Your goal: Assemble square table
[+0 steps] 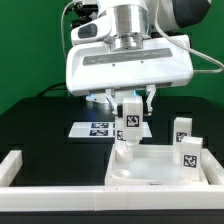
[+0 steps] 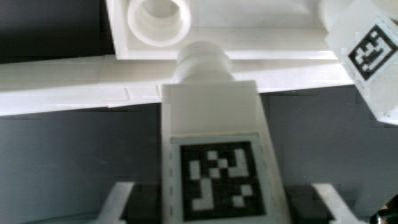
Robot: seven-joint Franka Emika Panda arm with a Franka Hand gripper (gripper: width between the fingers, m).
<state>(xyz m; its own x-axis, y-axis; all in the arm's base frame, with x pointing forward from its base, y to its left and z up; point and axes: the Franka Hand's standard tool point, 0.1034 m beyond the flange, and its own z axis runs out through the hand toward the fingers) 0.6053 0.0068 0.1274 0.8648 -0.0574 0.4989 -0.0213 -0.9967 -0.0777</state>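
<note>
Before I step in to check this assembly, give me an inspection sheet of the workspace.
Surface: black table.
Job's things: square table top lies underside up; one leg held upright over a corner socket; two legs stand at the exterior view's right.
Clutter: white rails; marker board.
Grippers: gripper shut on the leg.
Cables: black cable.
Surroundings: green backdrop.

The white square slab (image 1: 150, 170) lay hollow side up on the black table. One tagged leg (image 1: 129, 125) was held upright over its far corner socket; two more tagged legs (image 1: 190, 155) stood upright at the exterior view's right.
</note>
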